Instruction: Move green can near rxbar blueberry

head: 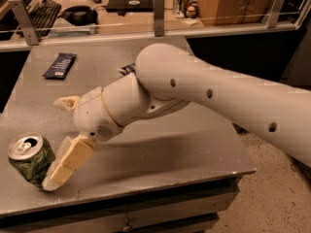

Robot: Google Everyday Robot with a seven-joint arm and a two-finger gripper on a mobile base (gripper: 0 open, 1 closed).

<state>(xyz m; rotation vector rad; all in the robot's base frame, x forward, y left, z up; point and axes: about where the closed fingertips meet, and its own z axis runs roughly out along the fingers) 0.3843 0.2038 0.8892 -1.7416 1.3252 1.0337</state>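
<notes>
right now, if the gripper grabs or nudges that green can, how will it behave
The green can looks opened, so it is probably light and may skid or tip if the open gripper beside it pushes. Its body looks dented, so thin walls could crumple under a firm squeeze. If tipped, it would likely roll.

I counted one green can (pixel 30 159), one rxbar blueberry (pixel 60 65), one table (pixel 170 154), and one keyboard (pixel 41 13) on the rear desk (pixel 218 18). One gripper (pixel 53 142), fingers spread apart, stood just beside the can at the table's front left.
</notes>
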